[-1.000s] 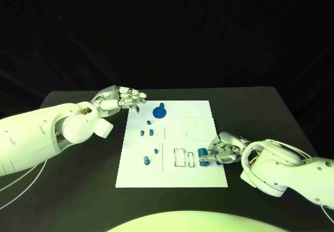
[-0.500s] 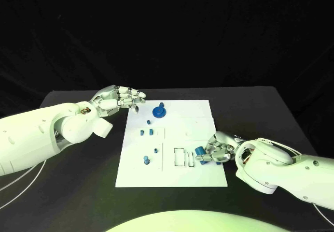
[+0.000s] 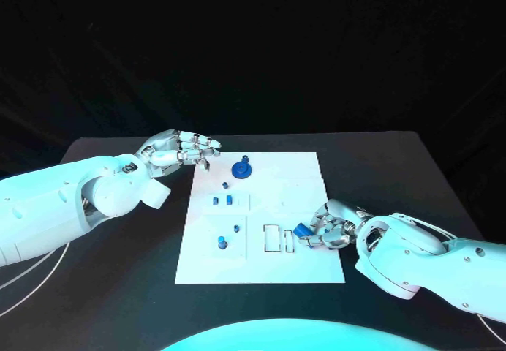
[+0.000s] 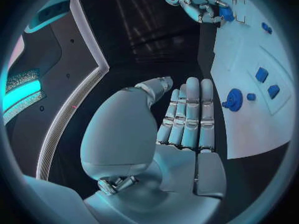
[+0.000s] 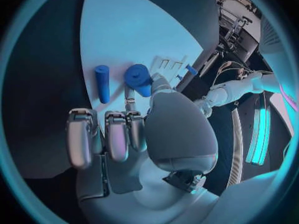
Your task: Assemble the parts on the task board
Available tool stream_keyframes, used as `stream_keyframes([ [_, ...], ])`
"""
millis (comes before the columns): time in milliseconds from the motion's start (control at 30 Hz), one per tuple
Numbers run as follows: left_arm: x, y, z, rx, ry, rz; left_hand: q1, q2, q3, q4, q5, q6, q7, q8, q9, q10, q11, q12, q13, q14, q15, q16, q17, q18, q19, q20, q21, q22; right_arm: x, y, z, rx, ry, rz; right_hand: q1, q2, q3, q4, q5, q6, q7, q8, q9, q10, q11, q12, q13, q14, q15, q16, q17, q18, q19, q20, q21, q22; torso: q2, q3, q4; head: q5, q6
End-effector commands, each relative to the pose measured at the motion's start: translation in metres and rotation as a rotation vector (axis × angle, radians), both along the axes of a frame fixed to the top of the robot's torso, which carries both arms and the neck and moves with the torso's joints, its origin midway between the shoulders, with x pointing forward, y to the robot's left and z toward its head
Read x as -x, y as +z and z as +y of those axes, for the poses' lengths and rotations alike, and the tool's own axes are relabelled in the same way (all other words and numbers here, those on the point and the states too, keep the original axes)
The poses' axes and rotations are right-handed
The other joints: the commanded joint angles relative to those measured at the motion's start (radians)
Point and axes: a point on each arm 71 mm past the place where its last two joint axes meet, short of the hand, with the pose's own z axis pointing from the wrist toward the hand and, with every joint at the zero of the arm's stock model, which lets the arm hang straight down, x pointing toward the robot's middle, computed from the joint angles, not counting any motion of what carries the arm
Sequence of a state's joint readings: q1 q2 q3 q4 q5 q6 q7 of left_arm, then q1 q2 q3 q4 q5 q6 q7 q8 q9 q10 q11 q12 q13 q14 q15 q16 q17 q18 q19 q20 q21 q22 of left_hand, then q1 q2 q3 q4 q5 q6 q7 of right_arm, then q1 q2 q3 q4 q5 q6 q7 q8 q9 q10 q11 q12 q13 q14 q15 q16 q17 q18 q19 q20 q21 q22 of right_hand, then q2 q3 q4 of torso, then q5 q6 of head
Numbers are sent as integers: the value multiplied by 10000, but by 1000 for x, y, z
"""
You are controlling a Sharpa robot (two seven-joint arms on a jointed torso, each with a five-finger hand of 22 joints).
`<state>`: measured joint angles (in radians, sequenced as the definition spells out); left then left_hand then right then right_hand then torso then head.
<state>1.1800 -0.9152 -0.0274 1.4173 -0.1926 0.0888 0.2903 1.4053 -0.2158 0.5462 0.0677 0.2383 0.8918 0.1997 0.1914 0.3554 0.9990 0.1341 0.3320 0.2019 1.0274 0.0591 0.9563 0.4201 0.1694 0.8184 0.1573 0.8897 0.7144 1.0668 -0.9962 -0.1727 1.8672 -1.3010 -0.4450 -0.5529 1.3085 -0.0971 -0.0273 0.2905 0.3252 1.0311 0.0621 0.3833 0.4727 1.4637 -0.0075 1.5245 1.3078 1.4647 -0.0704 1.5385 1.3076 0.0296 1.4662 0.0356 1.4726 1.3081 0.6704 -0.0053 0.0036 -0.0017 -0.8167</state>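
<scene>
We can't see the right robot hand's [image 3: 333,228] grip clearly from the head view: its fingers cover the board's [image 3: 300,267] right edge beside the slots [image 3: 276,238], and only a bit of blue peeks out. The right wrist view settles it: that robot hand [image 5: 134,134] pinches a short blue cylinder [image 5: 138,78] between thumb and fingers, just over the board [image 5: 137,30]. A longer blue peg [image 5: 102,83] lies flat on the board beside it; the head view hides that peg behind the fingers.

Left robot hand [image 3: 181,151] hovers off the board's far left corner, over the table [image 3: 126,241]. In its wrist view the fingers [image 4: 187,115] are straight and pressed side by side, thumb apart, nothing in them.

Board contents, head view: a round blue part with a knob [image 3: 241,170] near the far edge, two small blue blocks [image 3: 222,199] mid-left, a small peg [image 3: 236,227] and a round stud [image 3: 221,240] lower left. We see the rectangular slots outlined but can't tell how deep they are or whether the blocks sit in recesses.

The left wrist view adds the round part [image 4: 233,99] seen at an angle, the two blocks [image 4: 267,82], and the right robot hand [image 4: 202,5] far off with blue under its fingers. Small parts there are too tiny to identify further.
</scene>
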Motion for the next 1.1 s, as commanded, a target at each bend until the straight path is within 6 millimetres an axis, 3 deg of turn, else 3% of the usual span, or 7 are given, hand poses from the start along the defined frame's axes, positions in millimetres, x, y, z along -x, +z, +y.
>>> stream_keyframes([
  [33,0,0,-2,141,-154,49,-86,-17,-41,35,16,-48,-13,26,-1,-75,-6,34,7,-59,25,-58,-13,130,-8,42,-66,-13,-1,8,3,-971,-361,226,284,526,100,14,86,74,-45,126,157,714,-83,1,2083,883,-79,68,1687,-128,855,-58,72,2406,-15,-11,11,-11,-2],
  [367,0,0,-3,137,-217,80,-82,-21,-40,33,21,-59,-14,26,-2,-96,-5,36,4,-70,24,-62,-13,131,-8,44,-84,-23,-1,29,21,-1634,183,294,126,528,115,27,90,78,-40,140,155,710,-81,-13,2073,897,-82,89,1764,-131,858,-69,89,2410,7,-1,-9,15,17],
  [733,0,0,-5,162,-267,74,-88,-24,-41,37,24,-67,-13,25,-3,-113,-2,35,2,-82,28,-67,-15,130,-11,46,-96,-29,-1,13,48,-1166,1033,1353,-474,668,128,34,-127,58,-16,158,139,648,-61,-124,1970,890,-64,82,1750,-116,836,-61,10,2390,10,8,14,60,-17],
  [933,1,0,-5,166,-278,76,-85,-22,-39,36,27,-70,-14,26,-3,-118,-2,36,1,-86,28,-69,-15,131,-12,47,-101,-32,-4,9,53,-921,1052,1256,-997,653,27,34,-338,104,-27,232,155,667,-66,-125,1990,904,-66,101,1828,-127,847,-57,72,2404,13,-9,-8,67,-25],
  [1100,1,0,-5,167,-286,79,-85,-22,-39,36,27,-70,-14,26,-3,-118,-2,36,1,-86,28,-69,-15,131,-12,47,-101,-32,-7,7,54,-814,1112,1218,-1041,652,19,32,-371,110,-31,242,158,704,-69,-72,2049,902,-67,98,1818,-128,848,-58,77,2405,9,-7,-4,73,-41],
])
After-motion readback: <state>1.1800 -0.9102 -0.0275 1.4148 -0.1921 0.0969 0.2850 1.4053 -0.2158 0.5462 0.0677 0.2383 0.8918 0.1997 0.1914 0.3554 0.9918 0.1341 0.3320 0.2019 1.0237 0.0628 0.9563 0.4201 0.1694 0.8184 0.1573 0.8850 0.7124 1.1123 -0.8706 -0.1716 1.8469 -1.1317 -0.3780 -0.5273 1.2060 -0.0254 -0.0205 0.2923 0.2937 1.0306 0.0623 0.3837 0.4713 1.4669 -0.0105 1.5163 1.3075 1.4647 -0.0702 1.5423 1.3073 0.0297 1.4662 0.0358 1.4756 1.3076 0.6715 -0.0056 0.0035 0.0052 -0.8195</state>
